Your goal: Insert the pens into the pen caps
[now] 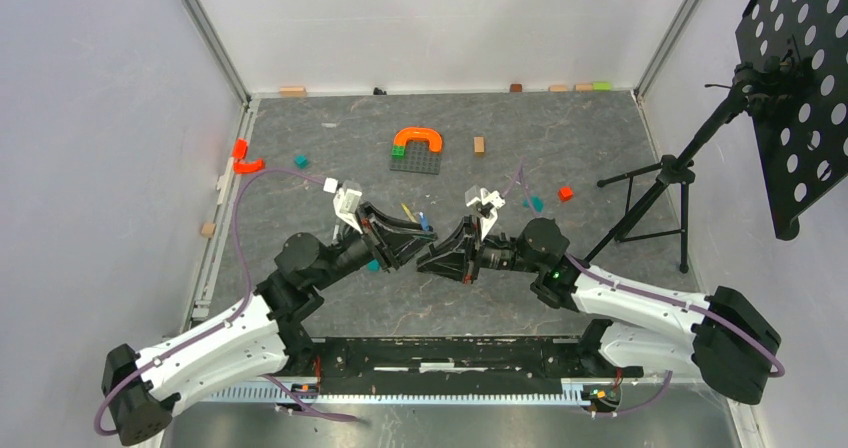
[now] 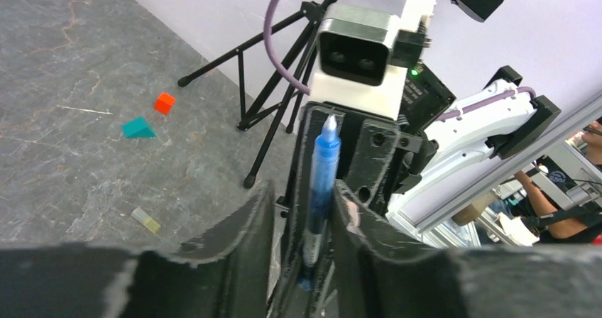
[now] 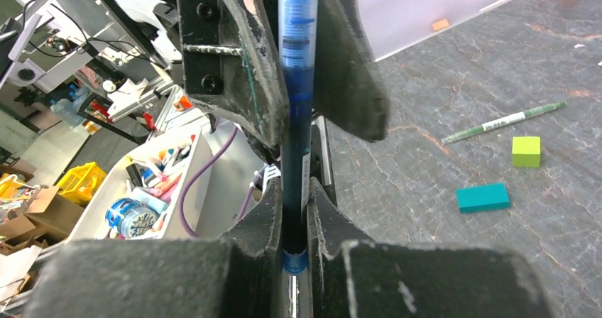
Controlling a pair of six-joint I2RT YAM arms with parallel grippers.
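Jaws of my left gripper stand partly open around the blue pen, a gap showing on one side, so I judge they only guide it. Facing it, my right gripper is clamped tight on the pen's dark end, carrying it above the table.

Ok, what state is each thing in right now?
blue pen: held off the table
right end effector: shut on the blue pen
left end effector: jaws apart, flanking the blue pen
green pen: lying flat on the table
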